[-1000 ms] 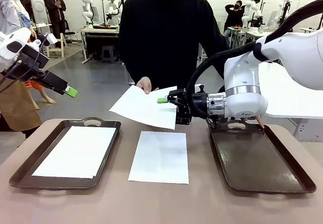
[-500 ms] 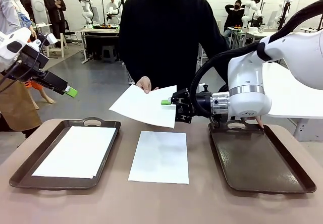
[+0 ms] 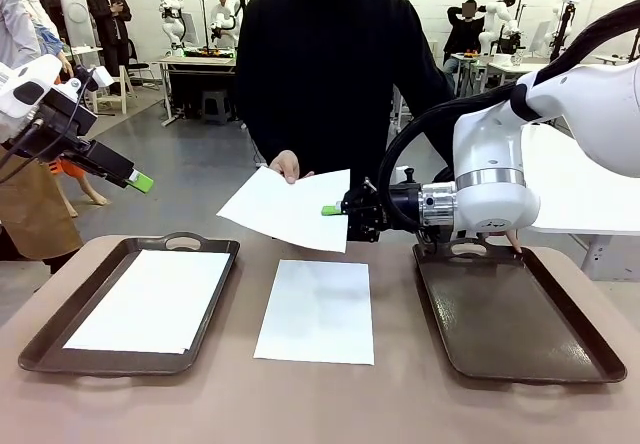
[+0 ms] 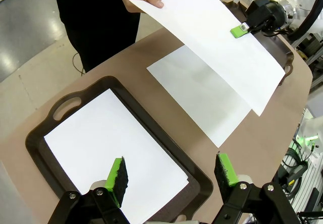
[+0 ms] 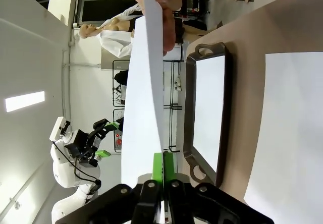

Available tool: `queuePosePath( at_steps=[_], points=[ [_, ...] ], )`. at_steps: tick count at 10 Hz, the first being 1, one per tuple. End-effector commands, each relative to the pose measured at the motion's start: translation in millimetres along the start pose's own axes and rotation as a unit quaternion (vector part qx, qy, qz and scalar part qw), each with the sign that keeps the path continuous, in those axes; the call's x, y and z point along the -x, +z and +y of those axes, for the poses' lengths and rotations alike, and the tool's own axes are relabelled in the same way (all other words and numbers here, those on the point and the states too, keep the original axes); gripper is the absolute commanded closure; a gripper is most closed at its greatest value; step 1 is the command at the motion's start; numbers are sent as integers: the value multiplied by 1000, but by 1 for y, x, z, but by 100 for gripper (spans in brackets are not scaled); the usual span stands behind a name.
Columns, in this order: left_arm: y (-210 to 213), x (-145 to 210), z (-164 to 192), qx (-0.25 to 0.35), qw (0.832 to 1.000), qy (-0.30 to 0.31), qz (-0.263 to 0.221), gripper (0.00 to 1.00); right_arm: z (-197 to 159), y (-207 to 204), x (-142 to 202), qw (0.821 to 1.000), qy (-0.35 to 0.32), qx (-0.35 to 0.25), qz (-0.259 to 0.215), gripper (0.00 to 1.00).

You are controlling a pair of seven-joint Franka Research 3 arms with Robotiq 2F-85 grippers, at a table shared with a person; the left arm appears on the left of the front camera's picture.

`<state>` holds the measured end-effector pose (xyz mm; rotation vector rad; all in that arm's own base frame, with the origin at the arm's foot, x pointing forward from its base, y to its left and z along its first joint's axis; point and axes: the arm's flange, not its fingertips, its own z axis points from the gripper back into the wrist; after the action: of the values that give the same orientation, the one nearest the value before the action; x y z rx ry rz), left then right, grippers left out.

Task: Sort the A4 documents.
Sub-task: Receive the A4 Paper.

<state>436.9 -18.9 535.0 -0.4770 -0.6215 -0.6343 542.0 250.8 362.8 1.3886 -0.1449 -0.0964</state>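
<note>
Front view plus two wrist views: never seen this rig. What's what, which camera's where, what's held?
Two white robot arms share a table with a person. The front view looks across it from between the arms; each wrist view looks along that arm's own green-padded fingers. On the table: a left tray holding one sheet, a loose sheet in the middle, a bare right tray. A third sheet is in the air: the person's hand holds one corner, the right gripper is shut on its edge. The left gripper is open, raised, pointing towards the left tray.
</note>
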Motion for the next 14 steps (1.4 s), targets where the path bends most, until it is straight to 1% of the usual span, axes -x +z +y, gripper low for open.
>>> queuePosePath(
  at_steps=[1, 4, 5, 6, 14],
  points=[
    [1, 0, 0, 5, 1000, -3, -2, 10, 2, 1, 3, 1000, -6, 6, 4, 100],
    [1, 0, 0, 5, 1000, -3, -2, 10, 3, 1, 4, 1000, -1, 6, 5, 100],
    [1, 0, 0, 5, 1000, -3, -2, 10, 7, 0, 7, 999, 20, 7, 31, 100],
    [1, 0, 0, 5, 1000, -3, -2, 10, 1, 0, 0, 1000, 0, 0, 0, 100],
    [1, 0, 0, 5, 1000, -3, -2, 10, 1, 0, 0, 1000, 0, 0, 0, 100]
  ],
)
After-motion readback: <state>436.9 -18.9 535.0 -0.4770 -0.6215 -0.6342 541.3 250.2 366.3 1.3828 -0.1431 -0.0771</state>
